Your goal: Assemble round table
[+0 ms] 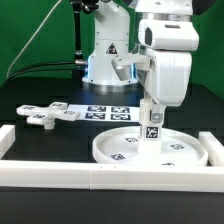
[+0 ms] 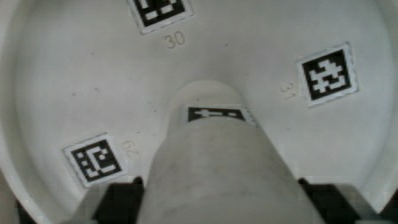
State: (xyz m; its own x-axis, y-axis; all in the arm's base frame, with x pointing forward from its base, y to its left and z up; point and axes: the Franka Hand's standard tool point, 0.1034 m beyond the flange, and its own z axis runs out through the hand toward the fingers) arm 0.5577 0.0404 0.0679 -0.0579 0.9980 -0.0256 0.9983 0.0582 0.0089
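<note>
**Exterior view and wrist view: post upright on the disc**

From where I stand, the black table (image 1: 50,145) is fenced in by white border rails (image 1: 100,172). One long rail runs across the front, and shorter ones close off the exterior view's left and right ends. The round disc (image 1: 198,152) lies flat toward the exterior view's right. Its raised rim sits just beside the front rail and near the rail on that side, so there is little room there. Open table lies to the exterior view's left of the disc. The cross-shaped foot (image 1: 45,115) stands on its short stem on that side, farther back and well apart from the disc. The marker board (image 1: 100,110) sits between the foot and the robot's base.

The gripper (image 1: 150,108) hangs straight down over the disc with the post (image 1: 152,130) upright between its fingers. The post's lower end is at the disc's floor, near the middle. I cannot tell whether it is seated there or only touching.

In the wrist view the post (image 2: 214,150) runs down to the floor of the disc (image 2: 71,90). The dark fingers (image 2: 121,200) are on both of its flanks, but the jaws are not yet clenched on it. Square tags (image 2: 329,75) lie on the floor around the post.
</note>
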